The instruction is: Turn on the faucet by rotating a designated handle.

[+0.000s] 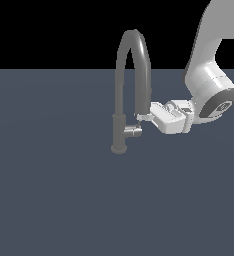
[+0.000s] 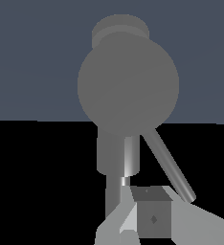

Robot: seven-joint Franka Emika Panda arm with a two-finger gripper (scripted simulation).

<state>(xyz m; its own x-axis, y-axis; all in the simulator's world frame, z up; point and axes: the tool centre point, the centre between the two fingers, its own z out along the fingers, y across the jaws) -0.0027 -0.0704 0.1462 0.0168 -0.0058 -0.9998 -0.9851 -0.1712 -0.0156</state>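
The dark grey faucet [image 1: 120, 100] stands upright with its high arched spout. The silver handle [image 1: 134, 131] juts from the base post toward the exterior view's right, and its thin rod lever [image 1: 137, 121] rises from it. My gripper [image 1: 140, 118] reaches in from the right, its jaws together and holding nothing, with the fingertips at the lever's upper end. In the wrist view the handle [image 2: 128, 83] shows end-on as a round disc. The lever [image 2: 169, 165] slants past the side of my gripper [image 2: 133, 213], not between the fingers [image 2: 152, 217]. I cannot tell whether they touch.
The faucet stands on a flat dark blue-grey floor [image 1: 49, 190]. My white arm [image 1: 209, 85] comes down from the upper right of the exterior view. The faucet post [image 2: 115, 158] lies behind the handle in the wrist view.
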